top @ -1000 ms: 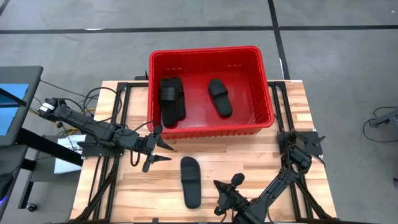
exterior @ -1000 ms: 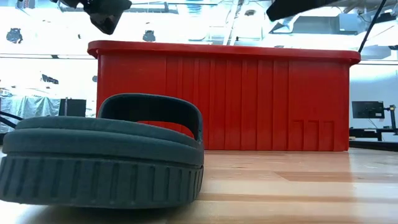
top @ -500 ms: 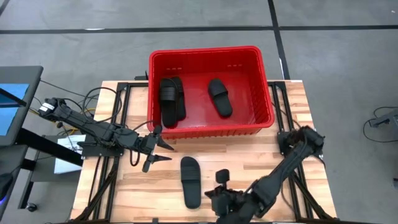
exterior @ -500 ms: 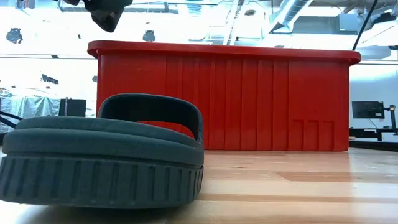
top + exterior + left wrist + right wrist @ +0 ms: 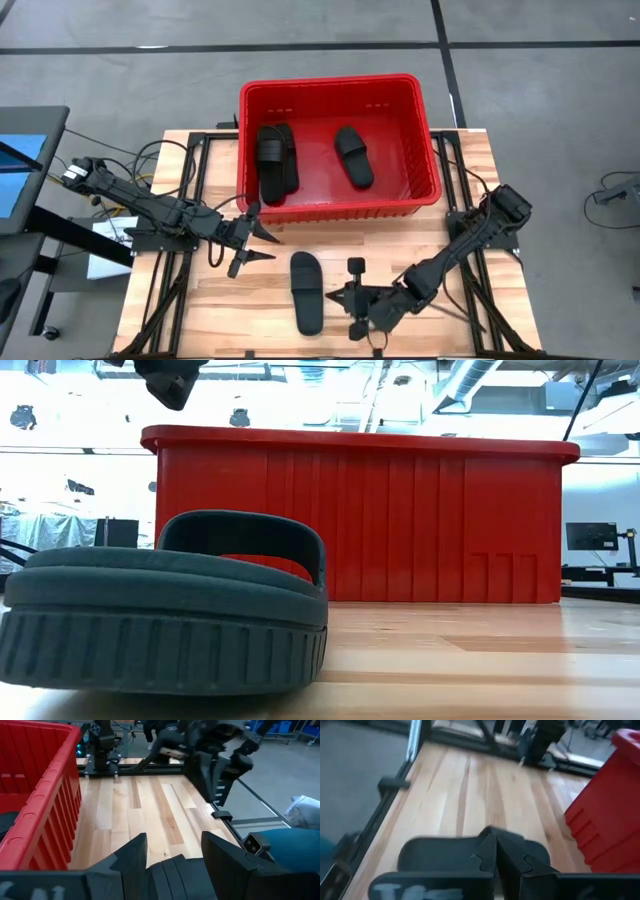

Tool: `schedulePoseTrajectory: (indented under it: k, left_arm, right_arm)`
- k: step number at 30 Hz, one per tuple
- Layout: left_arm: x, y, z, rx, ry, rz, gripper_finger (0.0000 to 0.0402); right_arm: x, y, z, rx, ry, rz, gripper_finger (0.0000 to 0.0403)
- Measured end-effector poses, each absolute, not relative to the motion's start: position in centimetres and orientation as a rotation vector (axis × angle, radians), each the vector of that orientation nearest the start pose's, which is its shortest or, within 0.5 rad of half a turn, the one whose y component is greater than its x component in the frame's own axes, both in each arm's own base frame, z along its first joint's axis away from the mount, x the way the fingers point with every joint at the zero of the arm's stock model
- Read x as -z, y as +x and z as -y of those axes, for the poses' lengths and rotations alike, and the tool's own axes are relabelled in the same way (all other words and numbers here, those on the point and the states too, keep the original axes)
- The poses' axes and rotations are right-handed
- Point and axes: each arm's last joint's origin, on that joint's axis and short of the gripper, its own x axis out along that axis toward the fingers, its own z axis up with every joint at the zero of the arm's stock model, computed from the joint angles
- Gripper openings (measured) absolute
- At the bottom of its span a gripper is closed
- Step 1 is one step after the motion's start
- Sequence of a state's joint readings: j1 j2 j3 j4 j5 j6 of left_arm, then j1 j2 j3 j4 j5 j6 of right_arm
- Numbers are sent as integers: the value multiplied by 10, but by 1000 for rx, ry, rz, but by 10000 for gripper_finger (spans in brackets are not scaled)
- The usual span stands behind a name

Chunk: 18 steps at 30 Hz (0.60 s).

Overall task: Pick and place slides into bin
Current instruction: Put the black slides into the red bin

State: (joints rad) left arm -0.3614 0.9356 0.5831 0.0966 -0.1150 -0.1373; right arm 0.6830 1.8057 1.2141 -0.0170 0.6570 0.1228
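High view is showing the red bin (image 5: 338, 146) sitting at the table's (image 5: 470, 160) far edge, a large rectangular tub with a rolled rim. Two slides are lying in it on the left, one stacked partly over the other (image 5: 276, 160), and a third (image 5: 353, 155) is lying apart from them nearer the middle, all matte black with a wide strap. The fourth slide (image 5: 306, 291) is lying flat on the bare wood in front of the bin, well clear of its wall, its length running toward the bin. Seen level from the low camera, that slide (image 5: 165, 610) is filling the foreground, showing a thick ribbed sole edge and an arched strap, with the bin's ribbed red wall (image 5: 360, 520) standing behind it. The right gripper (image 5: 354, 297) is hovering just beside the slide on its right, and its wrist camera is showing its fingers (image 5: 492, 855) pressed together with nothing between them, over a dark shape that I cannot tell apart from the slide. The left gripper (image 5: 262, 243) is waiting near the bin's front left corner, its fingers (image 5: 131, 852) spread apart and holding nothing.
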Motion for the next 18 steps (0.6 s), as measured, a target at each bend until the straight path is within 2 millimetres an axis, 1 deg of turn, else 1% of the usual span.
schedulePoseTrajectory:
  k: [3, 6, 9, 13, 16, 18]
  left_arm:
    - [-263, 195, 70, 229, -75, -266, 178]
    - [-263, 195, 70, 230, -76, -266, 178]
    - [-263, 195, 70, 230, -76, -266, 178]
    - [-263, 195, 70, 229, -82, -270, 178]
    - [-262, 195, 70, 227, -87, -282, 178]
    - [-261, 195, 70, 227, -87, -287, 178]
  right_arm:
    - [-210, 315, -221, 37, -208, -420, 0]
    - [-203, 317, -212, 67, -171, -424, 0]
    - [-201, 319, -208, 83, -134, -437, 0]
    - [-200, 318, -208, 83, -114, -455, 3]
    - [-196, 316, -207, 87, -107, -496, 18]
    - [-194, 317, -204, 77, -83, -521, 37]
